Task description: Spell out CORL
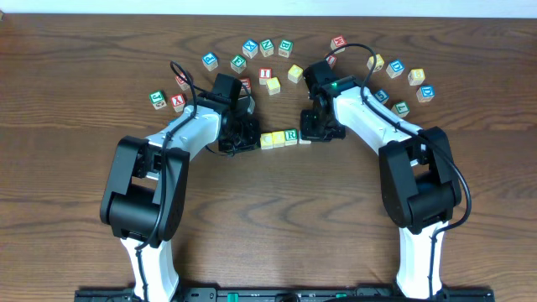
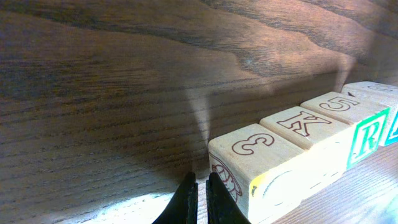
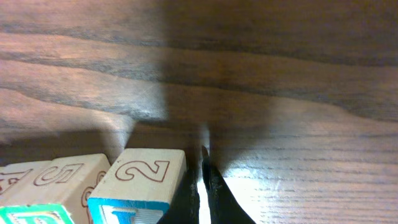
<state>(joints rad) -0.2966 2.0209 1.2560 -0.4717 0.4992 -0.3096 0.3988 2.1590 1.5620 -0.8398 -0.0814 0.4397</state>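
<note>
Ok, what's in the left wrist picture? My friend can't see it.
A row of pale wooden letter blocks sits on a dark brown wooden table. The left end effector, its black fingers together, is just beside the nearest block.

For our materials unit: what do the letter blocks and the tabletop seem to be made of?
Letter blocks: apparently pale bare wood, matte, faint grain, characters printed in coloured ink. Tabletop: dark brown wood or wood-look laminate; bold grain lines, slight sheen under the light. Which, the pictures cannot settle.
</note>
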